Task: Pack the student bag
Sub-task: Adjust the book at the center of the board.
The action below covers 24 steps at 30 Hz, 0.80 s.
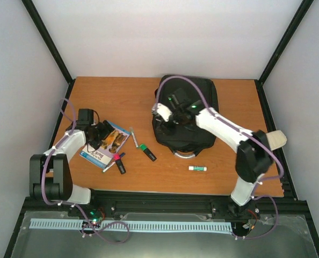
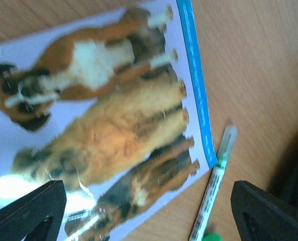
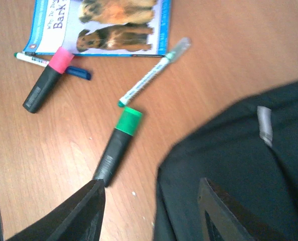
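Orange-brown wood tabletop (image 1: 122, 97), walled in white. The student bag (image 1: 208, 97) lies right of centre toward the far edge, with its grey loop handle (image 1: 183, 155) facing the arms.

The right gripper (image 1: 162, 113) hangs over the bag's left side. Its wrist view shows the fingers (image 3: 84, 213) part open and holding nothing, one above black fabric (image 3: 239, 165) and the other above bare wood.

Just left of the bag lie a green-capped marker (image 1: 146, 151), a white pen (image 1: 132, 136) and a pink-capped marker (image 1: 118, 163).

The left gripper (image 1: 103, 134) hovers over the dog book (image 1: 104, 144), wide open and empty (image 2: 149, 216).

Only the top view shows a small white tube (image 1: 197, 168) near the handle. The right wrist shows "Bark" on the cover (image 3: 109, 25) and a grey zip tab (image 3: 263, 123).
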{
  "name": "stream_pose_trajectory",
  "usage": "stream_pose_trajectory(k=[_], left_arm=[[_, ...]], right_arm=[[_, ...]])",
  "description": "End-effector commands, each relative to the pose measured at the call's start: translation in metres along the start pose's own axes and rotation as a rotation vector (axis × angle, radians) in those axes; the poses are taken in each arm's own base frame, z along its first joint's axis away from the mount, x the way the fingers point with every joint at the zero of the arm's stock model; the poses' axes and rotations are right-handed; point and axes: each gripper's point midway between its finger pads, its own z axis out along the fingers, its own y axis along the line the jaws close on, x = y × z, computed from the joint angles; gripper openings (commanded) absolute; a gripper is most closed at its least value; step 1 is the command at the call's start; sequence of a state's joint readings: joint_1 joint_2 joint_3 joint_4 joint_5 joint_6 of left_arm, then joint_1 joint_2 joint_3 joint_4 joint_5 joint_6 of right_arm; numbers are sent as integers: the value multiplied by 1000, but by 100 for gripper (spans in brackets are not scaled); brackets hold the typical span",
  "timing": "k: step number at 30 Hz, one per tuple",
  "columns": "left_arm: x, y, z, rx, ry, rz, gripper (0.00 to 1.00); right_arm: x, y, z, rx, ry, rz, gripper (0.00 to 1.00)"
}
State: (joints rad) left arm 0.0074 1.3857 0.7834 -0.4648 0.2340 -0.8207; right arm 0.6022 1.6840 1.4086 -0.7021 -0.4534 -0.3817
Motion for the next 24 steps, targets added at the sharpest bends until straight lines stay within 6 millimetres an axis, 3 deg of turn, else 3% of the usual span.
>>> stream_pose_trajectory(k=[1,8,9,13,20,24], left_arm=[[-26,-4,1,45,0,-48,93],[-51,17,-6,42,-22,-177,94],[-55,17,-9,46,-21,-192,94],[-61,10,-19,70,6,-249,94],[-96,27,-15,-53,-123,-255,95],[-115,27,-11,-110,-149,-218,95]], right_arm=[[-31,31,45,-88,15,-7,49],[-59,75,133,-206,78,-7,44],[-67,79,140,-218,72,-3,43],[-69,85,174,-245,101,58,41],[-53,87,205,-272,161,163,39],[-41,88,211,-281,196,202,48]])
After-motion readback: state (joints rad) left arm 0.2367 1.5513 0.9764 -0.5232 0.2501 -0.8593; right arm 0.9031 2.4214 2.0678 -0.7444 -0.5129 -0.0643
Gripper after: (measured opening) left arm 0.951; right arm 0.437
